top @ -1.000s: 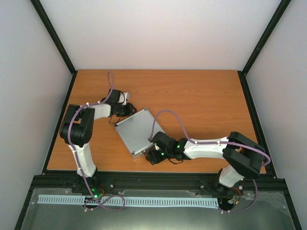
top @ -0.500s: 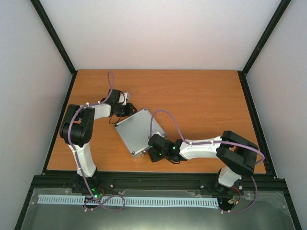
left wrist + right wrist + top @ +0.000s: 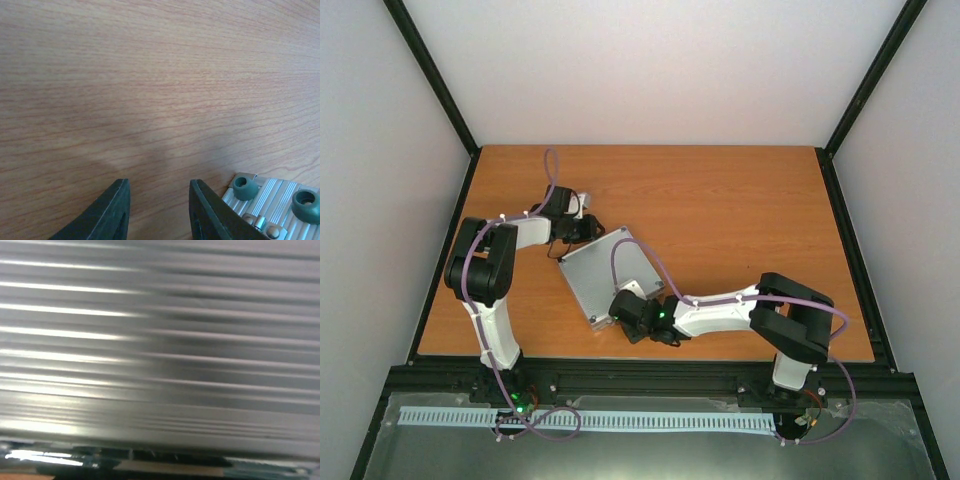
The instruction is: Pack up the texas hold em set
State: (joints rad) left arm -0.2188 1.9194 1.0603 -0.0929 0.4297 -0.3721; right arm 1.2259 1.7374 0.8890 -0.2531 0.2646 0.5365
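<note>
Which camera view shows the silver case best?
The top external view: almost the whole closed silver case shows from above. The left wrist shows only one corner; the right wrist, only blurred ribbed metal.

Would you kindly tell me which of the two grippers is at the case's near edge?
The right gripper: it is at the near edge of the silver case, whereas the left gripper sits at its far corner.

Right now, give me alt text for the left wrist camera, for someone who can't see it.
The left end effector shows its two dark fingers apart, nothing between them, above a wood-grain table. At lower right sits the corner of a ribbed silver case with two dark green round feet.
</note>
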